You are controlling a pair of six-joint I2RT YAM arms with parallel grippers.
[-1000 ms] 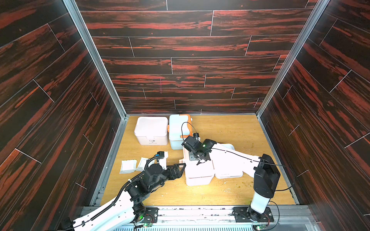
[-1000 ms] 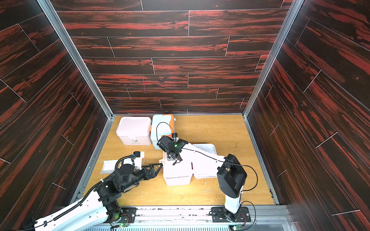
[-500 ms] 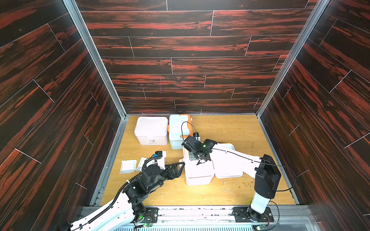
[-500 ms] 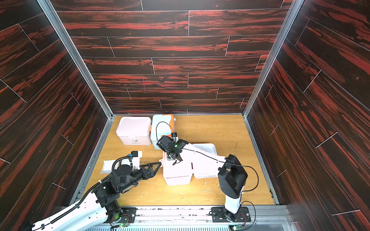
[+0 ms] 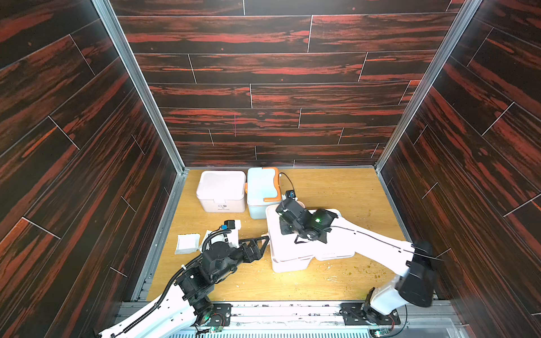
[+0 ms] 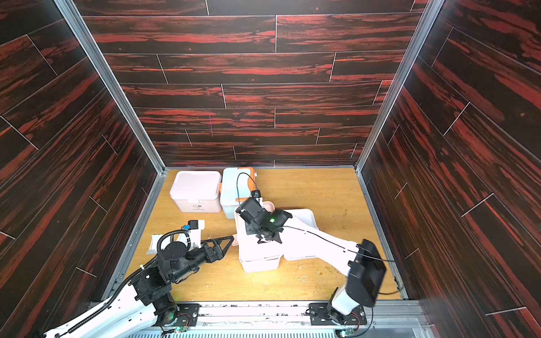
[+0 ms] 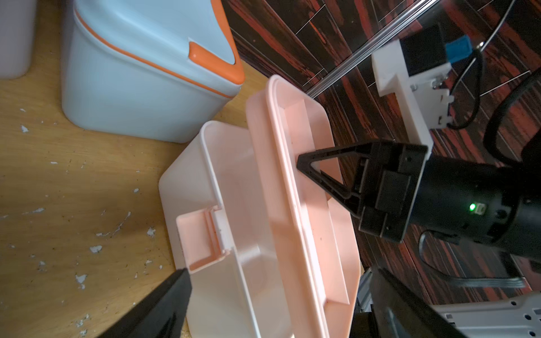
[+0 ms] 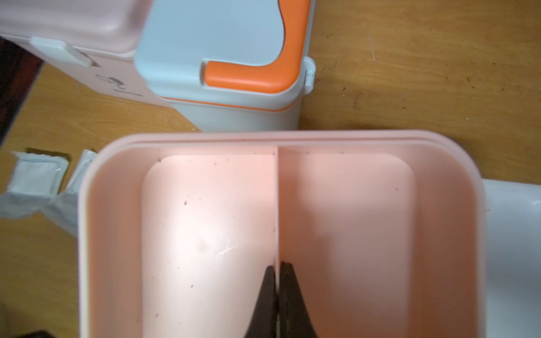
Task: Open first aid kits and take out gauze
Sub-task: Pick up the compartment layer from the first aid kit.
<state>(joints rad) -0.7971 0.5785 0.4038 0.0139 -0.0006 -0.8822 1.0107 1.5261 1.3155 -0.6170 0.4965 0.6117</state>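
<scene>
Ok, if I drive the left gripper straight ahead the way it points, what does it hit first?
The open pink kit. The left gripper, jaws wide, points at the kit's latch-side wall, which is close in front of it. Depth is hard to judge, but nothing seems to lie between them.

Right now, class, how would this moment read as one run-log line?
left gripper open beside open kit | right gripper shut on tray divider | gauze on table | rear pink kit, blue kit closed
</scene>
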